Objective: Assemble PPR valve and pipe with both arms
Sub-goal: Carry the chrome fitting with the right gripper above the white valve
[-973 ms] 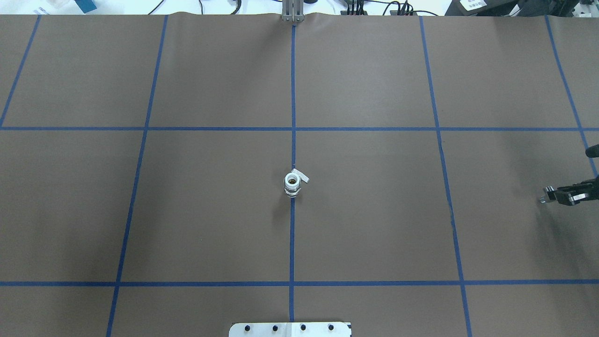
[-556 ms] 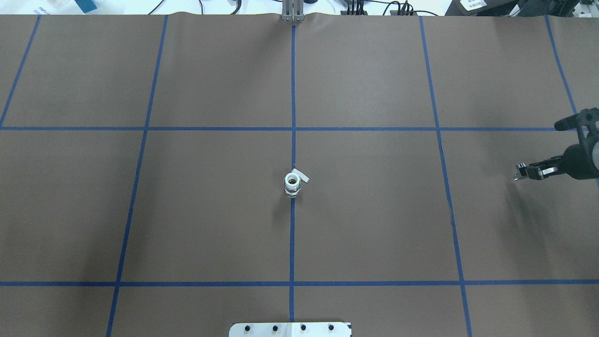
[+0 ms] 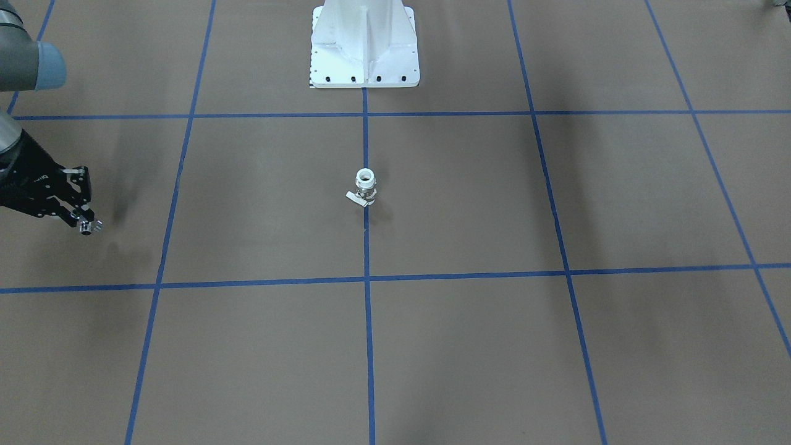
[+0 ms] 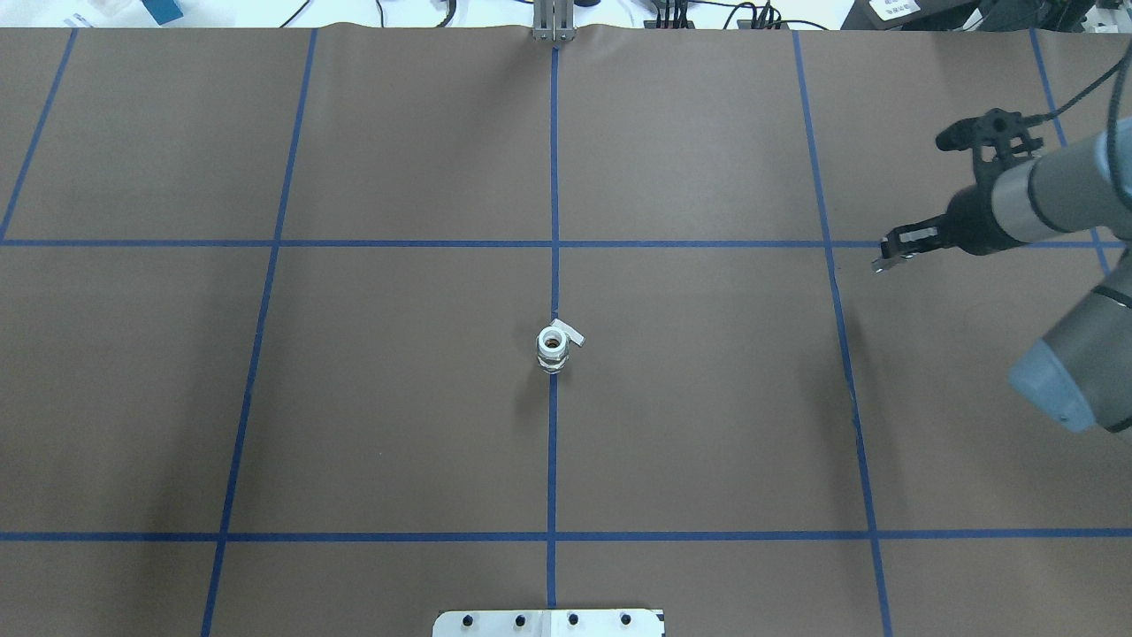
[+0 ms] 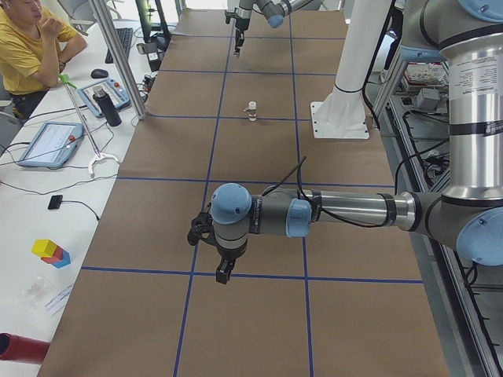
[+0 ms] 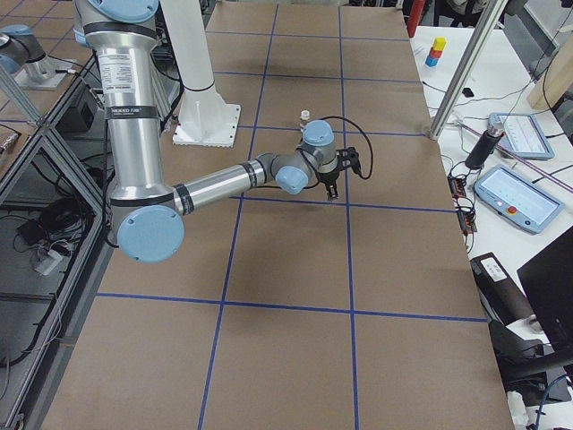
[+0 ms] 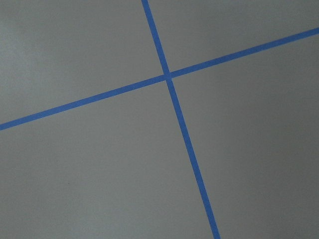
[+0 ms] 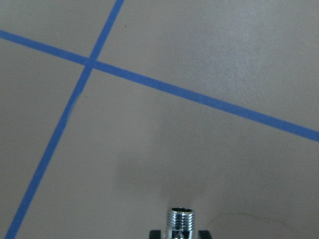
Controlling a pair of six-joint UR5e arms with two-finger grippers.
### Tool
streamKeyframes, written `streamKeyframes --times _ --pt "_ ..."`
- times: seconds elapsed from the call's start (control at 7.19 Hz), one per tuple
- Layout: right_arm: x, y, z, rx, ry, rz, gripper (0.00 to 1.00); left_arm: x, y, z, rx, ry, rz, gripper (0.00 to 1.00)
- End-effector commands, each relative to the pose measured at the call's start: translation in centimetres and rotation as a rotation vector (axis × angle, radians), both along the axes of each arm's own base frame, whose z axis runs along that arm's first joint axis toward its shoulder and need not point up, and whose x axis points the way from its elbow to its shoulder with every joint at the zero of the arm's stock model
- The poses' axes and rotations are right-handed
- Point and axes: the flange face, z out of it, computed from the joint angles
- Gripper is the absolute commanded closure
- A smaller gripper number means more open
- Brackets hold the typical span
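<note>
Left: your left black two-finger gripper point(image 5: 223, 274) shows only in the left side view. It points down over the brown paper-covered table point(image 4: 265, 398), near a crossing of blue tape lines point(image 7: 168, 75). You cannot tell whether its fingers are apart or together. Its wrist camera sees only paper and tape.

Centre: the small white plastic PPR valve point(image 4: 552, 345), with a grey metal middle and a flat side lever, stands upright on the centre tape line, open end up. No gripper is near it.

Right: your right black two-finger gripper point(image 4: 887, 258) hangs over the table's right side, well apart from the valve. It is clamped on the tiny shiny silver metal pipe point(image 8: 181, 220), threaded end protruding.

Progress (judged): the pipe is in hand. You have yet to grasp the valve, bring the parts together and mate them. Early stage.
</note>
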Motion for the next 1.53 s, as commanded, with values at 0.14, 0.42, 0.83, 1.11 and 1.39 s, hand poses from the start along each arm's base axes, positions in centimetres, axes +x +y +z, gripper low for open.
streamKeyframes --times 0.14,0.42,0.83,1.11,1.39 --pt "-15.5 -1.2 -18.6 -0.18 0.095 0.16 1.0 0.1 0.0 0.1 -0.001 0.0 0.003 0.0" --pt "-19.9 0.5 -23.9 -0.302 0.023 0.262 1.0 0.1 -0.1 0.0 0.0 0.0 0.003 0.0" --pt "-26.5 1.2 -30.3 -0.418 0.007 0.349 1.0 0.1 -0.1 -0.1 0.003 0.0 0.004 0.0" --pt "-26.9 3.5 -30.4 -0.453 0.052 0.347 1.0 0.1 -0.1 -0.1 0.003 0.001 0.004 0.0" --pt "-27.2 7.0 -30.9 -0.475 0.074 0.324 1.0 0.1 -0.1 -0.1 0.003 0.001 0.004 0.0"
